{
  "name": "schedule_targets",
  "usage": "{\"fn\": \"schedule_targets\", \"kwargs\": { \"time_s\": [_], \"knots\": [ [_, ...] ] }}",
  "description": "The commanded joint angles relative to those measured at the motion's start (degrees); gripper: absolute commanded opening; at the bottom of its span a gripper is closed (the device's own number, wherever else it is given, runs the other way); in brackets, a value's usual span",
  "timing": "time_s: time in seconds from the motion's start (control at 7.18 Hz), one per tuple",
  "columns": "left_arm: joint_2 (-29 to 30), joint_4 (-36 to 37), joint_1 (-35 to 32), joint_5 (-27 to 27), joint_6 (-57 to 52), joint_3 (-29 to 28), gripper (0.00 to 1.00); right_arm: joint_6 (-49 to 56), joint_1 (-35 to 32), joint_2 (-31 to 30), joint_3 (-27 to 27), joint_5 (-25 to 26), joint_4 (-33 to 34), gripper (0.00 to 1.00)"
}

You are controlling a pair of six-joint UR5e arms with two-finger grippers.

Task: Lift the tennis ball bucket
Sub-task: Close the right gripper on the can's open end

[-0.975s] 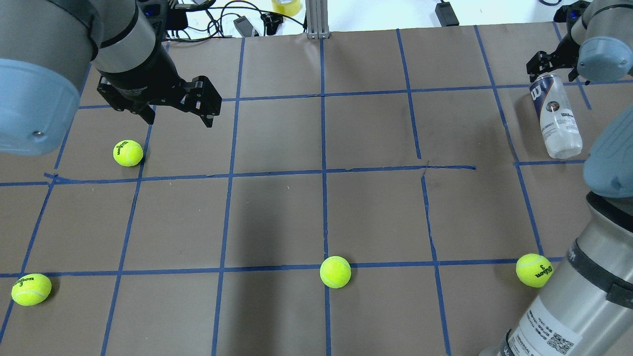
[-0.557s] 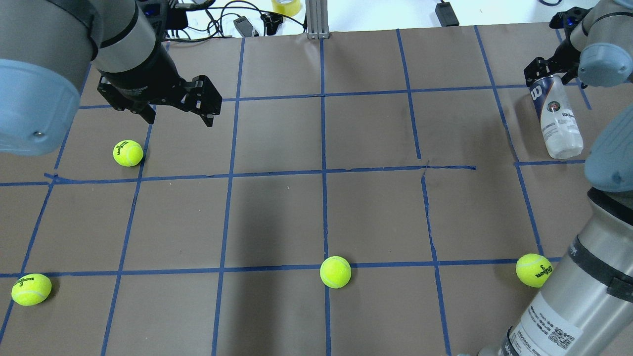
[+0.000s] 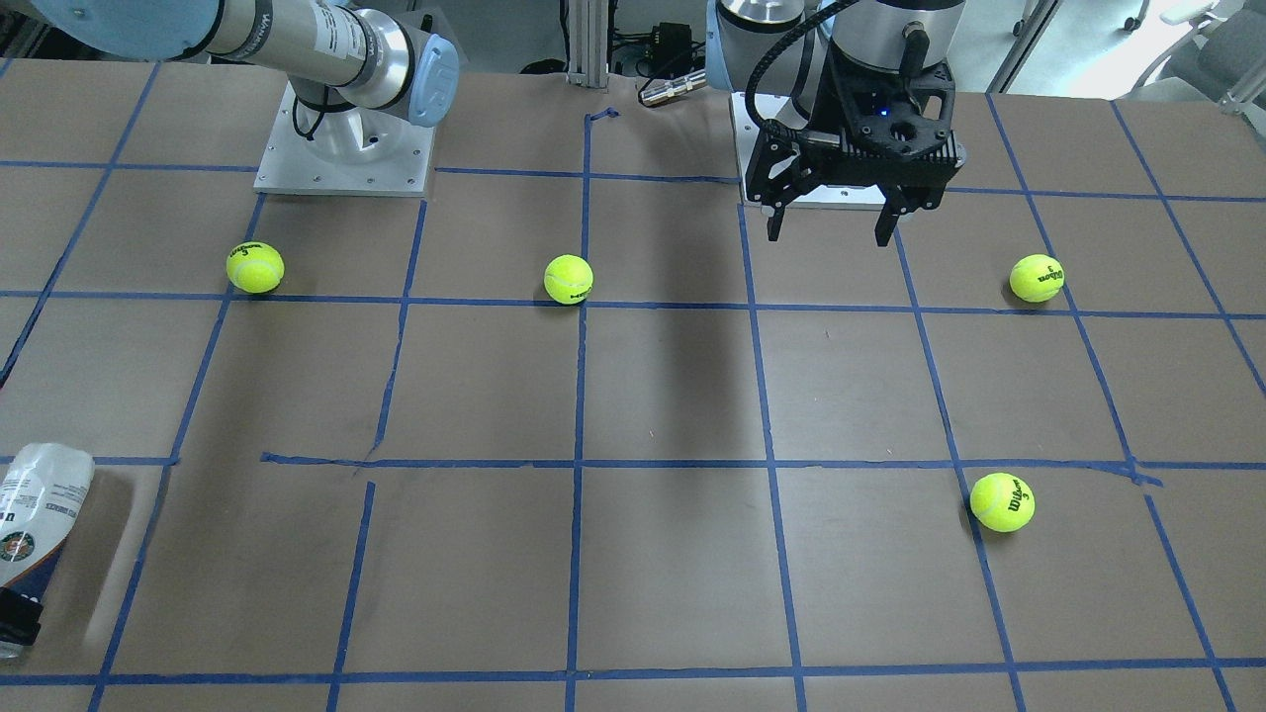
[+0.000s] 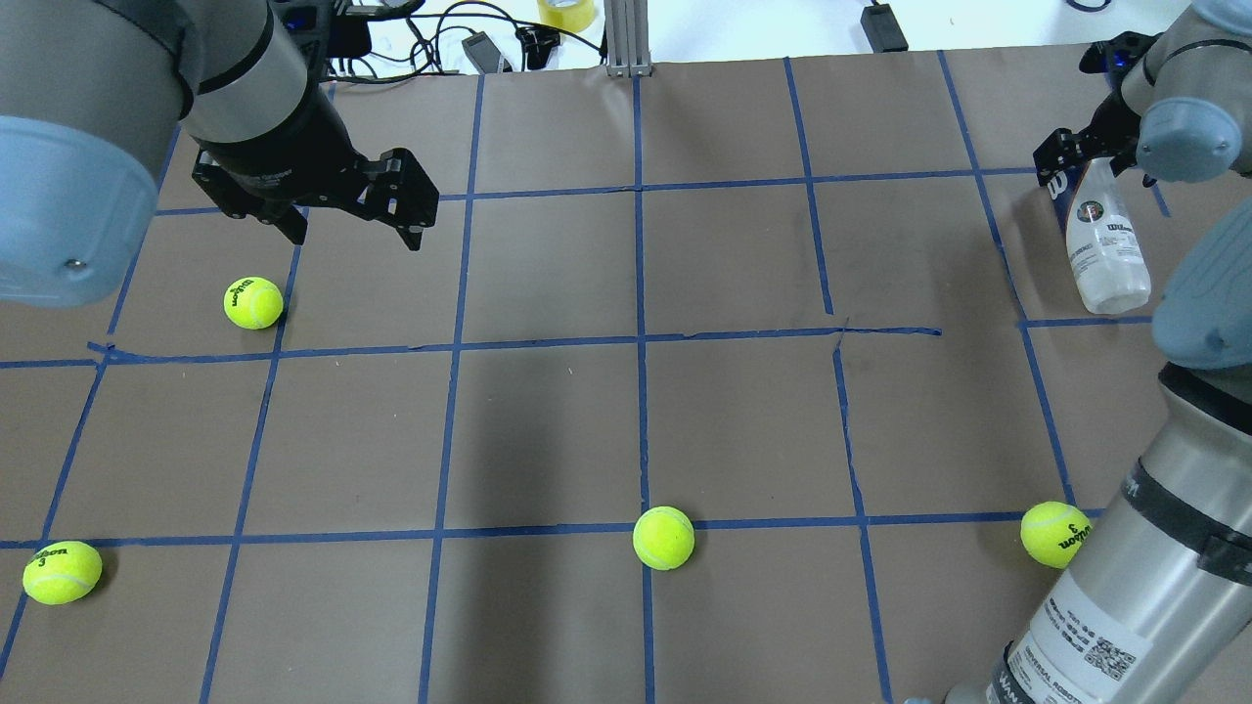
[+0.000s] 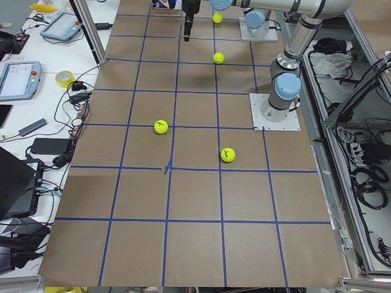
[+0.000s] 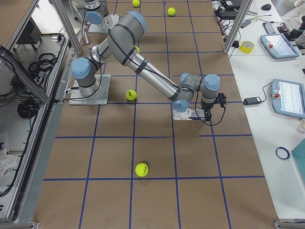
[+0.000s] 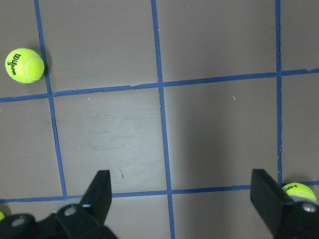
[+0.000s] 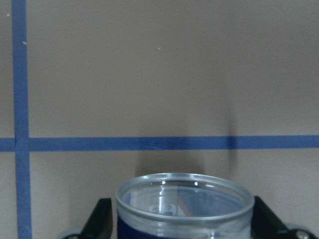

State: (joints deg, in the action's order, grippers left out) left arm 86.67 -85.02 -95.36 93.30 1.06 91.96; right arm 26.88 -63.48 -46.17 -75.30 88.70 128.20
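Observation:
The tennis ball bucket is a clear can with a white and navy label, at the table's far right. It also shows in the front-facing view. My right gripper is starting to close around its navy, open end. The can lies on its side on the table. In the right wrist view the can's rim sits between the two fingers. My left gripper is open and empty above the table's left side, far from the can.
Several yellow-green tennis balls lie on the brown, blue-taped table: one near my left gripper, one at front left, one at front middle, one by my right arm's base. Cables and a tape roll lie beyond the far edge.
My right gripper has moved down over the can's navy end and started to close, and the can has not moved. The left arm and the balls have not moved.

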Motion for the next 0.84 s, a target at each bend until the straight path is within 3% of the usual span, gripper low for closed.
{"fn": "schedule_targets", "kwargs": {
  "time_s": [0.0, 0.28, 0.42, 0.7],
  "knots": [
    [-0.01, 0.03, 0.0, -0.05, 0.0, -0.03, 1.0, 1.07, 0.11, 0.99, -0.02, 0.06, 0.3, 0.8],
    [-0.01, 0.03, 0.0, -0.05, 0.0, -0.03, 1.0, 1.16, 0.11, 0.99, -0.02, 0.06, 0.21, 0.72],
    [-0.01, 0.03, 0.0, -0.05, 0.0, -0.03, 1.0, 1.25, 0.19, 0.3, -0.02, 0.24, 0.04, 0.61],
    [-0.01, 0.03, 0.0, -0.05, 0.0, -0.03, 1.0, 1.34, -0.59, -3.9, -0.81, -0.55, -1.28, 0.6]
  ]
}}
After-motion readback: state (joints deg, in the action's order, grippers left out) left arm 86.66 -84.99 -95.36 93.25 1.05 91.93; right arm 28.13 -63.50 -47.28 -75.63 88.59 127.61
